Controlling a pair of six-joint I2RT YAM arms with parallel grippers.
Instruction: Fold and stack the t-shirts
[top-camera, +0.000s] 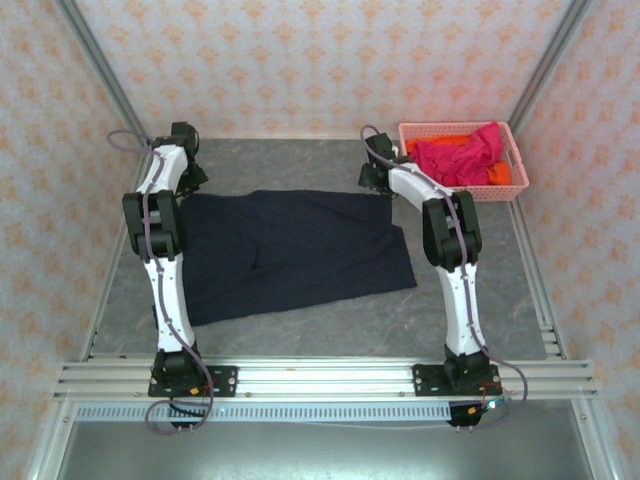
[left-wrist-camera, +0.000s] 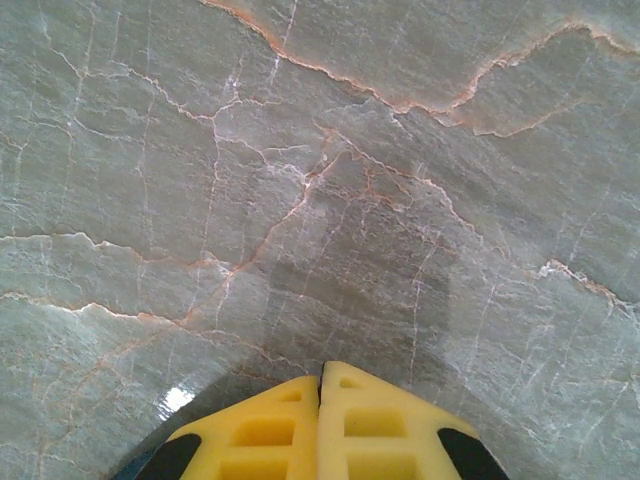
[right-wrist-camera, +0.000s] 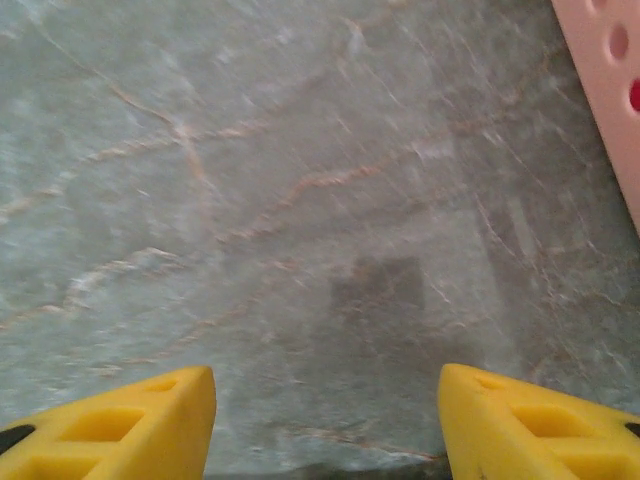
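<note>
Found the left fingers (left-wrist-camera: 265, 435) clenched tight on the navy t-shirt's far left corner; found the right fingers (right-wrist-camera: 520, 425) released, spread wide, empty, just beside the pink basket (top-camera: 500, 193). Located the navy t-shirt (top-camera: 290, 250) spread flat on the table between both arms. Located the magenta-red t-shirt (top-camera: 460, 155) heaped over the orange t-shirt (top-camera: 503, 176) inside the basket, far right.

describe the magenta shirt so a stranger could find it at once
At the far right corner of the grey marbled table sits a pink plastic lattice basket. The crumpled magenta-red cloth t-shirt is heaped on top inside it, over an orange cloth t-shirt; the dark navy t-shirt lies flat outside.
</note>
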